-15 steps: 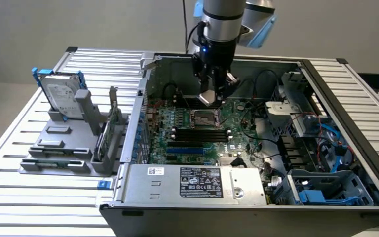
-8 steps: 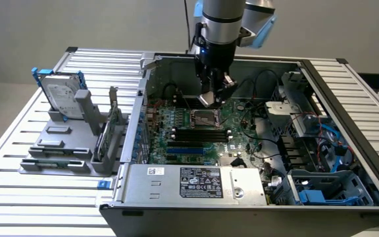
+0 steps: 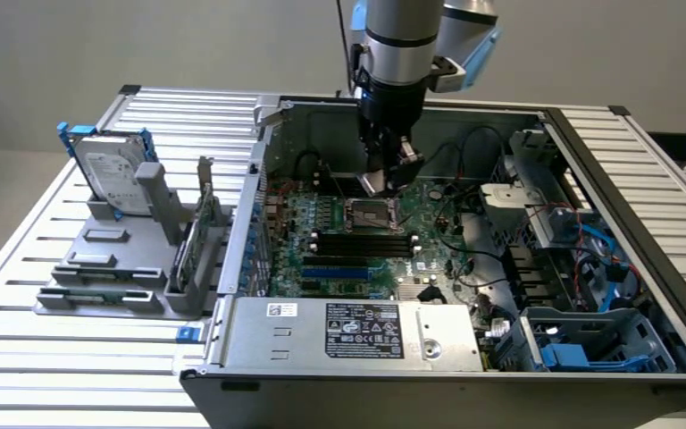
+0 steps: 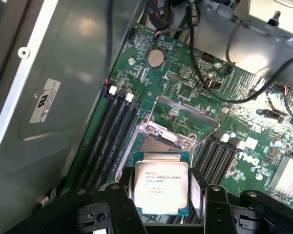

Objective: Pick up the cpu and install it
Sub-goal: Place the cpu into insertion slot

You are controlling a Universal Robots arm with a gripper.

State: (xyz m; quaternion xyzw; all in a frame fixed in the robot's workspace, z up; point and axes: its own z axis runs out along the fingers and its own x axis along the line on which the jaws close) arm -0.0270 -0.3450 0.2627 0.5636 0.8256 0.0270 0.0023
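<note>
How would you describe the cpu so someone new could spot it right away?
Look inside the open computer case at the green motherboard. Above its metal-framed socket, the end effector grips the cpu. It is a small flat square with a pale silver top and printed lettering, unlike the dark open socket.

Open computer case (image 3: pixel 319 134), green motherboard (image 3: pixel 319 214), hard drive (image 3: pixel 114 179) in grey rack (image 3: pixel 117 268)
</note>
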